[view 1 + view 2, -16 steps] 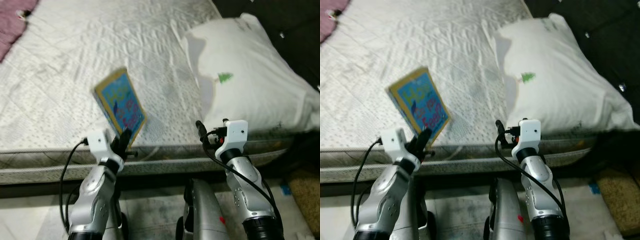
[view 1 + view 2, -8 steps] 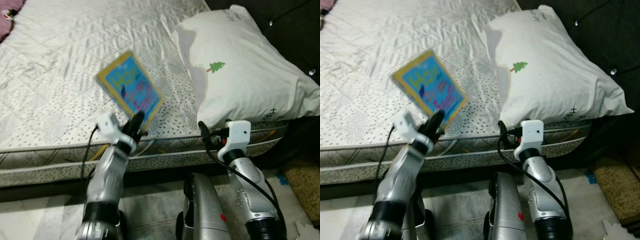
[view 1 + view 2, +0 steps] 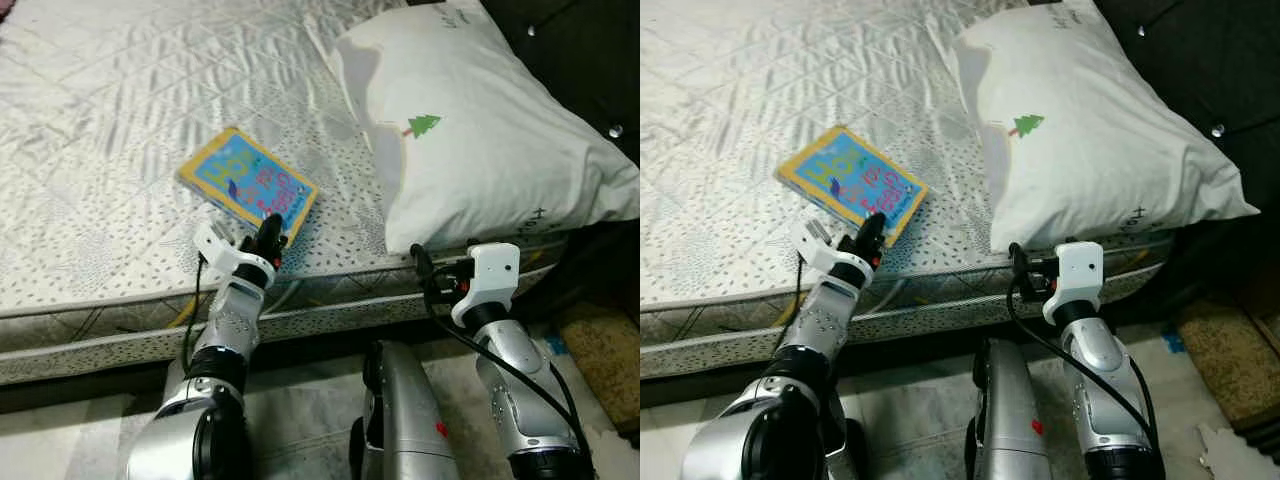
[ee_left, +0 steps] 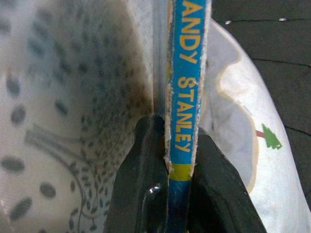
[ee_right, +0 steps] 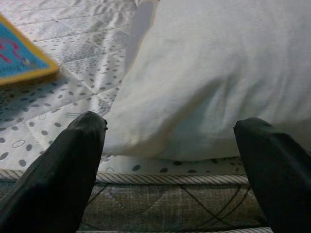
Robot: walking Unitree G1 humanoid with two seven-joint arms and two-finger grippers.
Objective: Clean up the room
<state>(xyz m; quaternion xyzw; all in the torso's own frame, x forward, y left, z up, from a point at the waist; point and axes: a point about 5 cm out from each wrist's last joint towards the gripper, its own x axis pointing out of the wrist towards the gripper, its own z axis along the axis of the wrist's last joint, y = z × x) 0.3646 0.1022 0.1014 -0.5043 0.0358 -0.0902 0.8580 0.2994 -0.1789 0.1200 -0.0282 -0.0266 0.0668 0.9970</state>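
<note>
Mattress [image 3: 120, 120]: left claw [image 3: 271, 229] clamps book [image 3: 247, 184] edge.

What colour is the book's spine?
Blue with yellow lettering; the book shows it best in the left wrist view.

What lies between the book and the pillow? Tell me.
Bare quilted mattress, nothing else. Both eye views show it: the book, clamped at its near edge by the left gripper, lies apart from the pillow, with dotted cover between them.
</note>
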